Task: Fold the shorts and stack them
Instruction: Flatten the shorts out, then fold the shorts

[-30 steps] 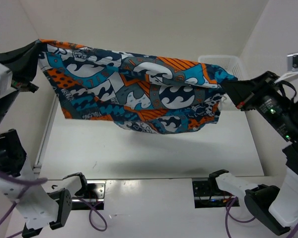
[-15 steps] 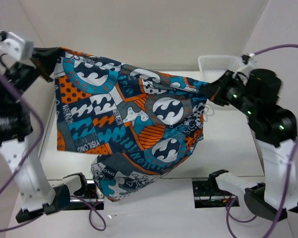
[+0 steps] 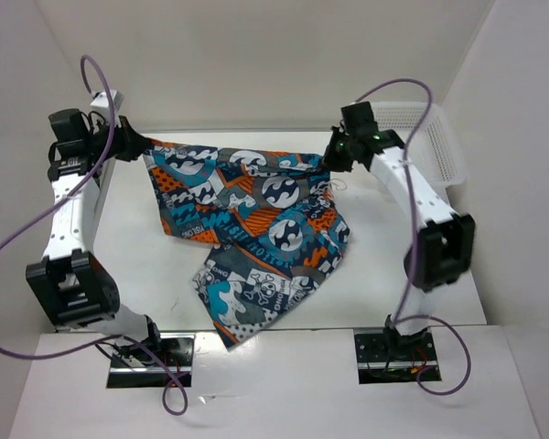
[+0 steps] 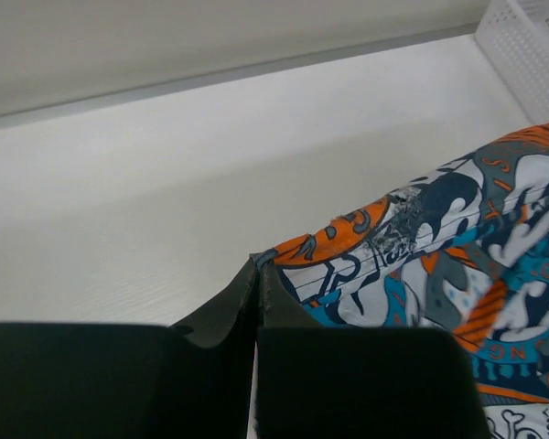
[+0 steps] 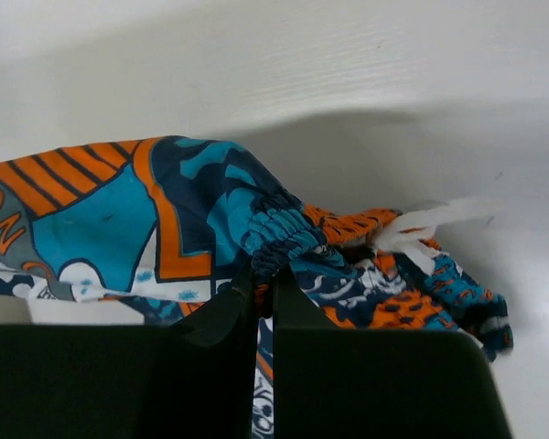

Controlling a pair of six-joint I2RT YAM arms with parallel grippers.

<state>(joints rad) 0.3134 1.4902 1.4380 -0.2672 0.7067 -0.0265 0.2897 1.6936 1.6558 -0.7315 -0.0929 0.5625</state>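
You are bringing the shorts [image 3: 256,233] down from mid-air onto the table [image 3: 398,270], with the left hand [image 3: 137,148] and right hand [image 3: 329,159] pinching their far corners. The limp cloth is sagging, so grip the edges.

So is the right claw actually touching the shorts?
Touching. The right wrist view shows the right gripper pinched shut on the gathered waistband of the shorts, with cloth caught between its fingers.

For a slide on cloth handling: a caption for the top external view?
Left gripper and right gripper pinch opposite ends of the shorts, draped over the table near the white basket.
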